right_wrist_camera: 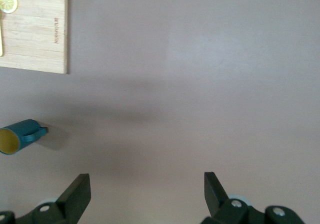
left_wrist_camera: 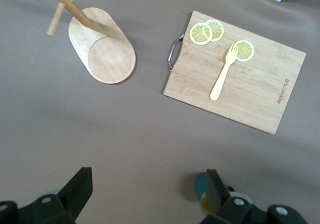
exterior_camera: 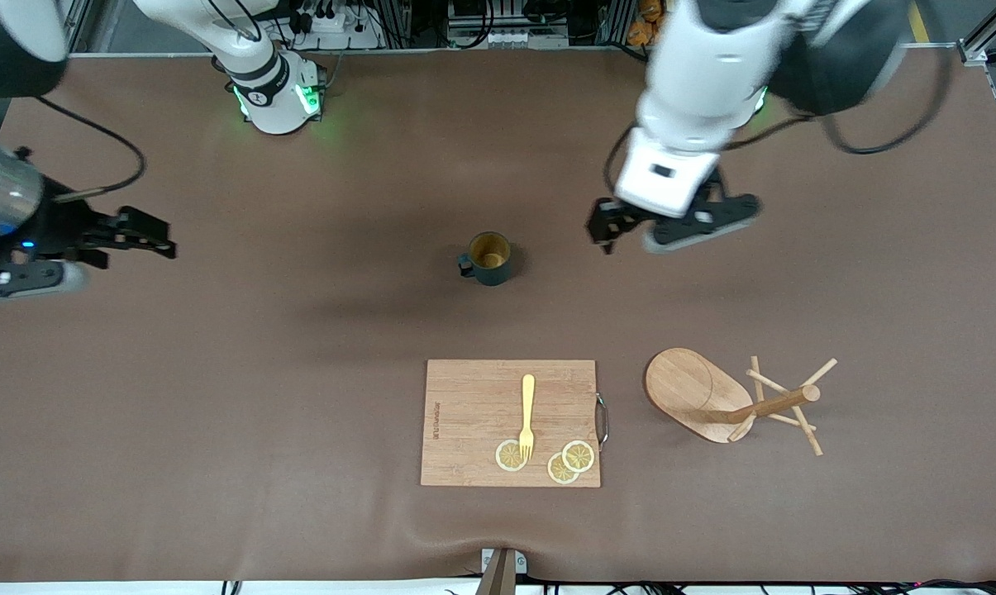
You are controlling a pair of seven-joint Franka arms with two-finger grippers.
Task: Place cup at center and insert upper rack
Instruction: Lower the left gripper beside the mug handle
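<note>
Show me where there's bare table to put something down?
Bare brown table runs between the cup and the cutting board, and widely toward the right arm's end. It's crowded where the mug tree stands beside the board.

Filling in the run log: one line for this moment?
dark teal mug: upright, mid-table | wooden mug tree: standing upright beside cutting board | left hand: open, empty | right hand: open, empty

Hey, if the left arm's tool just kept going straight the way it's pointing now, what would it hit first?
Probably bare table. The left tool, open, points down at brown surface between the cup and the mug tree; depth is hard to judge.
</note>
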